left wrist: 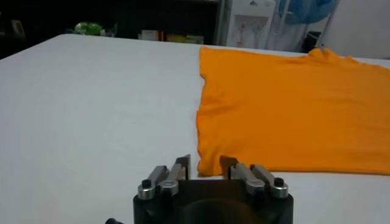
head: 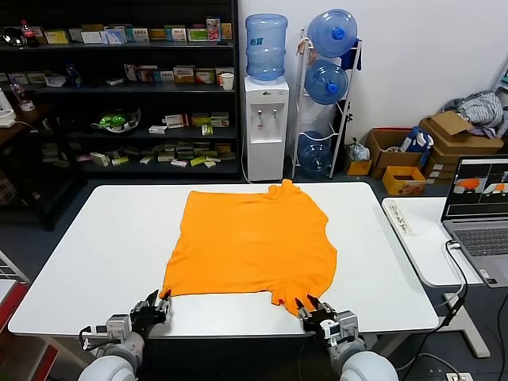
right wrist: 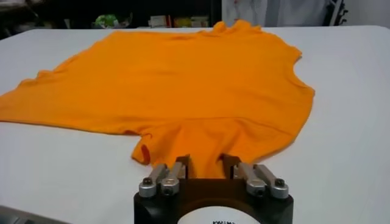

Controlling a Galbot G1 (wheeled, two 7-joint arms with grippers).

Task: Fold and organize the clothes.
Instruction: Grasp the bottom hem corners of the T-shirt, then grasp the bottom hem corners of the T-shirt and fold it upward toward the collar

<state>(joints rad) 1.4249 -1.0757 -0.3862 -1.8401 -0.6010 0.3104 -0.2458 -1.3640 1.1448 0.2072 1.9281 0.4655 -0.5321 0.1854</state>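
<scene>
— What sits nearest, at the desk's point(head: 95, 262) front edge?

— Two grippers. The left gripper point(head: 161, 301) has its fingers drawn narrow around the T-shirt's near left corner; whether they pinch the cloth I cannot tell. The right gripper point(head: 306, 305) is also narrow, its fingers straddling the near sleeve point(right wrist: 201, 146), which runs in between them; a firm pinch is hard to make out.

— And the shirt itself?

— One orange T-shirt point(head: 250, 238), spread flat around the desk's middle. Its long axis runs left to right, the collar at the right, one sleeve bunched up toward the far edge, a straight edge along the left, the other sleeve at the near right.

— Anything hidden?

— No lettering or tag shows. Both arms are cut off below the front edge.

— Beyond it?

— One laptop point(head: 481, 218) on a side table to the right, one water dispenser point(head: 265, 119), dark shelves point(head: 119, 87).
</scene>
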